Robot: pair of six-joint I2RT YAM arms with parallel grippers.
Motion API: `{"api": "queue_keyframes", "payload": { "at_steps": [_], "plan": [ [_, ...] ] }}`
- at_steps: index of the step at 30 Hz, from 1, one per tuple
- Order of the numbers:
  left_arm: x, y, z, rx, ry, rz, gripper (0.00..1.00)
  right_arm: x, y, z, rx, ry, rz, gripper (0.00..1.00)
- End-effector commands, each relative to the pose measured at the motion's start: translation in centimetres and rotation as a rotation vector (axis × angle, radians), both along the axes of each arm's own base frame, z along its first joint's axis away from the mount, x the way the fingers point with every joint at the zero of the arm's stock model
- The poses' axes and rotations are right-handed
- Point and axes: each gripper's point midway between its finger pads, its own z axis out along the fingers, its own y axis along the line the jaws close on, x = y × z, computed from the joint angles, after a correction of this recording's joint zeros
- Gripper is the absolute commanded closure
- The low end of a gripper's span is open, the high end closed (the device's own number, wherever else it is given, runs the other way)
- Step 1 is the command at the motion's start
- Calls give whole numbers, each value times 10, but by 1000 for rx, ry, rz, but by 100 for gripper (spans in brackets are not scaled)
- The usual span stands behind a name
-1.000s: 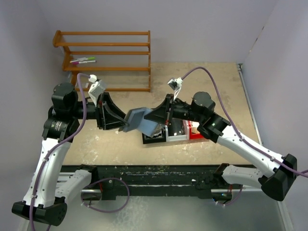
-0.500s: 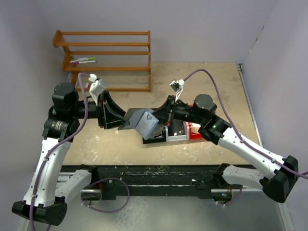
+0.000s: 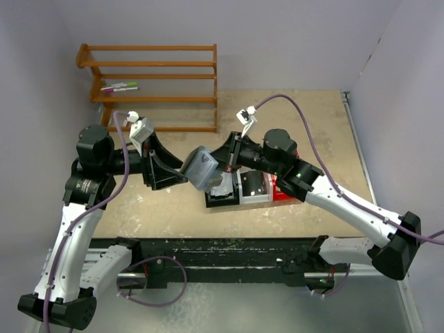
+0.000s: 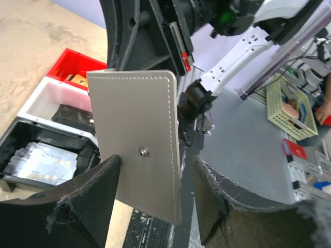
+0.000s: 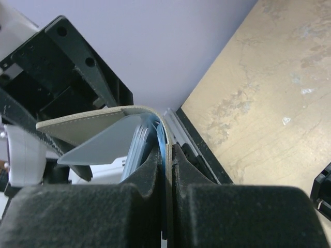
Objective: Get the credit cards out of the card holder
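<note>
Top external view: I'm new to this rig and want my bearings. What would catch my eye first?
The blue-grey card holder hangs in mid-air between the two arms, near the bins, with the right fingers shut on its edge. The left fingers stand open on either side of its flap. At the back left, a wooden rack holding markers stands against the wall.

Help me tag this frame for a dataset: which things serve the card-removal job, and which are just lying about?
Job: card holder; right pincer shut on it; open left pincer; credit cards in the card holder.
Lying about: wooden rack; markers on it.
</note>
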Motion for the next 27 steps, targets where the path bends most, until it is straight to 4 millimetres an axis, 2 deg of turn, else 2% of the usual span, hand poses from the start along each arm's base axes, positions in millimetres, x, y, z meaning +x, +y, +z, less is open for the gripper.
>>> {"api": "queue_keyframes", "payload": {
  "at_steps": [1,5,9,24,27],
  "plan": [
    [20,3,-8,40,-97,96,39,12,10,31,39,22,-113,100],
    [33,8,-20,84,-130,164,39,13,25,28,3,55,-159,100],
    [40,15,-29,131,-194,216,38,15,31,32,-15,52,-198,100],
    [21,12,-35,125,-185,138,32,16,37,34,-69,45,-289,100],
    [14,9,-35,108,-162,103,29,16,41,29,-110,48,-318,100]
  ]
}}
